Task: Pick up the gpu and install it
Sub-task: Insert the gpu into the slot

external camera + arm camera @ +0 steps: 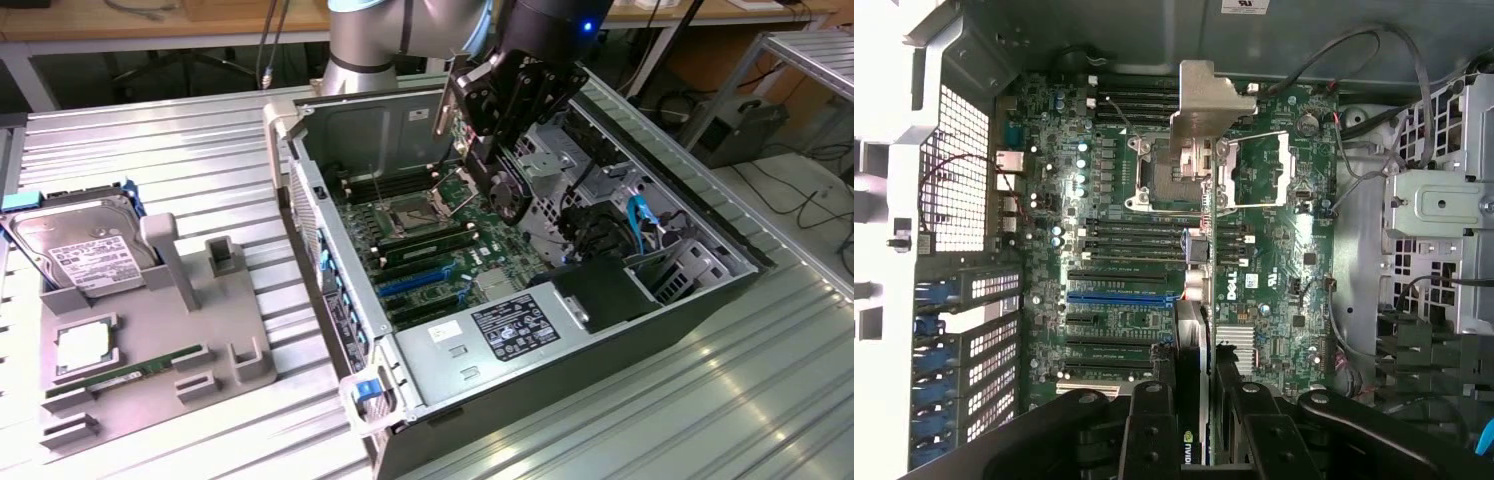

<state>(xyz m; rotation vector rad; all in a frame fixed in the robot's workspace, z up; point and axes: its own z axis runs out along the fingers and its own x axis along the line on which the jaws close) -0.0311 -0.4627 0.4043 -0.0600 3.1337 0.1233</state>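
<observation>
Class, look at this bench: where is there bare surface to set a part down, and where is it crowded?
Free: the ribbed table on the exterior view's right of the case, and the stretch between the hard drive and the table's far edge. Crowded: the grey fixture of parts, and inside the case, where the tool holds the gpu.

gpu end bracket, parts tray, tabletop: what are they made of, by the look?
End bracket on the gpu: likely sheet steel, dull silver, folded tab. Parts tray: probably plastic, matte grey, blocky posts. Tabletop: metal, perhaps aluminium, ribbed with brushed sheen.
</observation>
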